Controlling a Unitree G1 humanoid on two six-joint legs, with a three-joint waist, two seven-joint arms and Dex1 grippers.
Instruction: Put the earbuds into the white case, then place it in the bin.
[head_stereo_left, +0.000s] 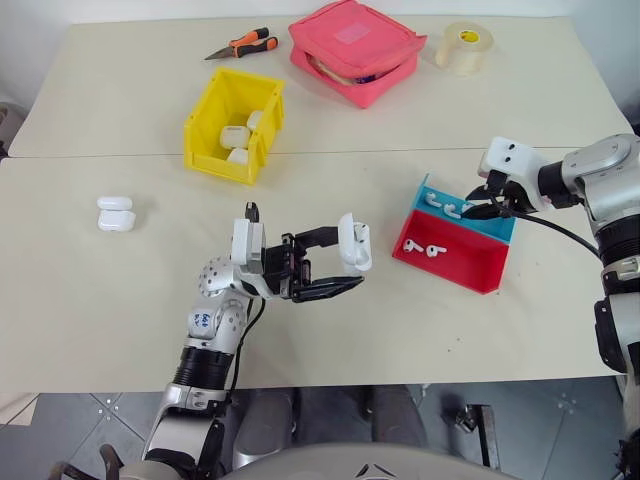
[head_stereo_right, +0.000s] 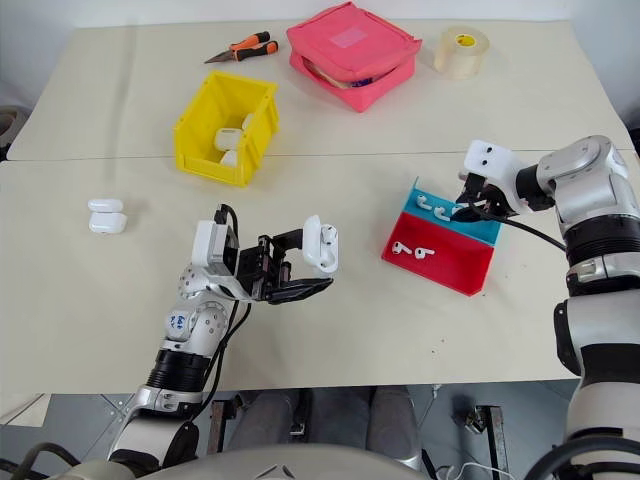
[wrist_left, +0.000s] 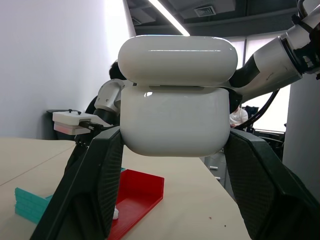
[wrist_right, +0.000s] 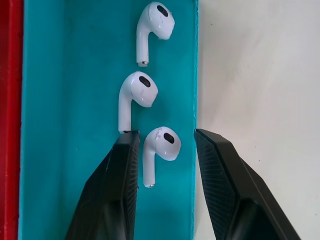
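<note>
We take the tray (head_stereo_left: 470, 262) as landmark: rigid plastic, red half and teal half, on the cream matte table (head_stereo_left: 120, 300). The pink fabric zip pouch (head_stereo_left: 355, 48) and the yellow hard-plastic bin (head_stereo_left: 232, 125) sit far from the tray, beyond it and off to the left; the bin already holds some white cases.

The left hand (head_stereo_right: 300, 265) is clamped on the white case (head_stereo_right: 321, 245), glossy, rounded, held in the air to the left of the tray with its lid up. The right hand (wrist_right: 164, 150) hangs over the teal half, fingers parted either side of the nearest of three earbuds (wrist_right: 159, 150), which are tiny, slick and stemmed. It isn't gripping yet.

Risks, as we judge them: the smooth bud may squirt out when pinched, one finger sits just beside the middle bud's stem (wrist_right: 124, 112) and may nudge it, and the tray's edge wall may block the other finger. The glossy case could also slip in the left grip.
</note>
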